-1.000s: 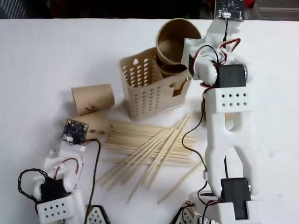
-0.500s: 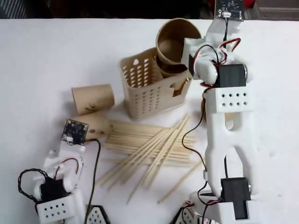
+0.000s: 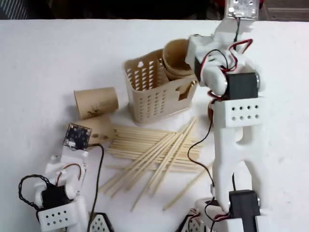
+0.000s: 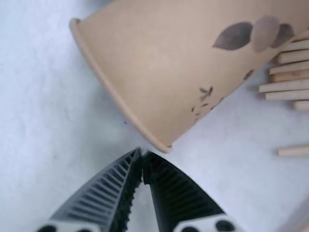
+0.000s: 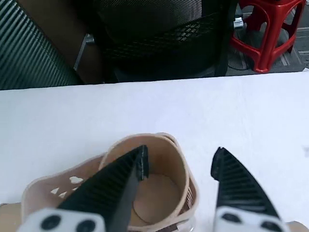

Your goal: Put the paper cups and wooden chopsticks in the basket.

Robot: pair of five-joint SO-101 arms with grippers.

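Cups (image 3: 176,60) nested in basket (image 3: 157,96) mid-table, right gripper (image 5: 179,153) spread above; left gripper (image 4: 143,155) pressed together beside tipped cup (image 4: 178,67); second tipped cup (image 3: 95,102) and chopsticks (image 3: 154,154) remain, toward near edge.

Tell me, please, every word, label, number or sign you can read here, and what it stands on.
No text can be read.
Tan paper cup lying on its side: dark leaf and sprig pictures, no letters.
Small black circuit board on the left arm's wrist: marks too small to read.
Perforated beige plastic basket: no print.
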